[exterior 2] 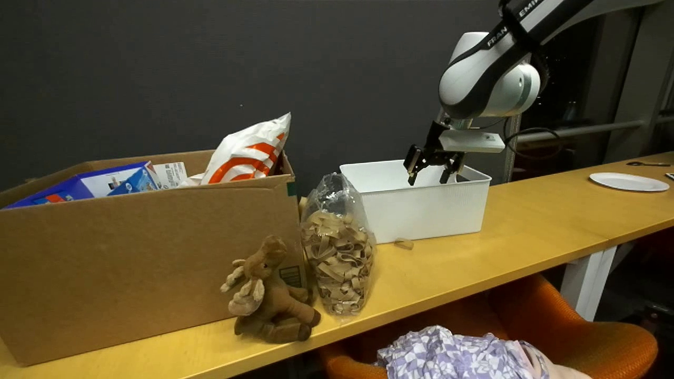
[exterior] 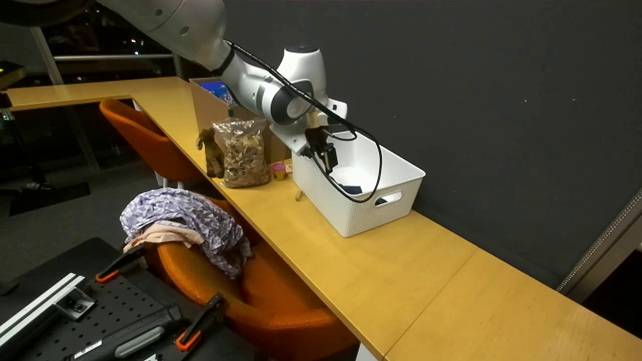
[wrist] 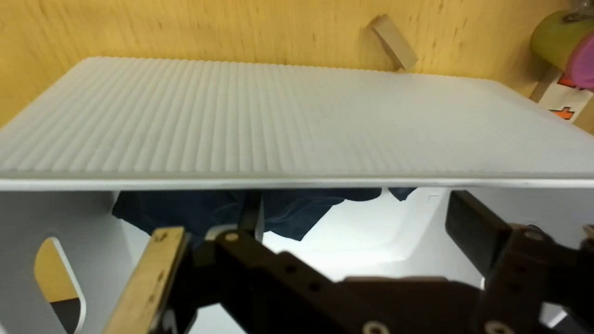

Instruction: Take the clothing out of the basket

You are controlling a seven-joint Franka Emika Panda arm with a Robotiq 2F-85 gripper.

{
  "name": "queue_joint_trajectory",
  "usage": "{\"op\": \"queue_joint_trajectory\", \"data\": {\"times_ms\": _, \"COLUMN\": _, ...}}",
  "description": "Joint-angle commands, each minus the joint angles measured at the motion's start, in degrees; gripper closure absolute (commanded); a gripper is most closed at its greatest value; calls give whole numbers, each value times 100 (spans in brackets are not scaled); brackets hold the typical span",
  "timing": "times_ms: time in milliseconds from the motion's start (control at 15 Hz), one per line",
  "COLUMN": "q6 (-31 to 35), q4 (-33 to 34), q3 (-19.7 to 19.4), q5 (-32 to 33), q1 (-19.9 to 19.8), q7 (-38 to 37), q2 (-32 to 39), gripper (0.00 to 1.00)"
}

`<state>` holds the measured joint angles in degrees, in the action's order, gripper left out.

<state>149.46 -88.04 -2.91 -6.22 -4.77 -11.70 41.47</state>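
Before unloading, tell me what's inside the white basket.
Inside the white basket lies dark blue cloth. A basket wall and the open end effector hide parts of it in the wrist view; anything beneath it can't be seen.

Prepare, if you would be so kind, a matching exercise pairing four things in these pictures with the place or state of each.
1. dark blue clothing
2. hand
3. plush toy
4. patterned cloth

A. beside the cardboard box
B. draped over an orange chair
C. in the white basket
D. spread open

Pairs: 1-C, 2-D, 3-A, 4-B.
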Motion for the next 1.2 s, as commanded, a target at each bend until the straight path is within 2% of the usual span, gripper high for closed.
{"op": "queue_joint_trajectory", "data": {"times_ms": 0, "q6": 74, "q4": -389, "q3": 48, "q5": -243, "q1": -205, "q7": 152, "q2": -372, "gripper": 0}}
{"op": "queue_joint_trajectory", "data": {"times_ms": 400, "q6": 16, "q4": -386, "q3": 104, "q5": -508, "q1": -523, "q7": 283, "q2": -187, "gripper": 0}}
{"op": "queue_joint_trajectory", "data": {"times_ms": 733, "q6": -83, "q4": -507, "q3": 114, "q5": -512, "q1": -488, "q7": 235, "q2": -221, "gripper": 0}}
{"op": "queue_joint_trajectory", "data": {"times_ms": 1133, "q6": -198, "q4": -861, "q3": 299, "q5": -634, "q1": -452, "q7": 265, "q2": -392, "gripper": 0}}
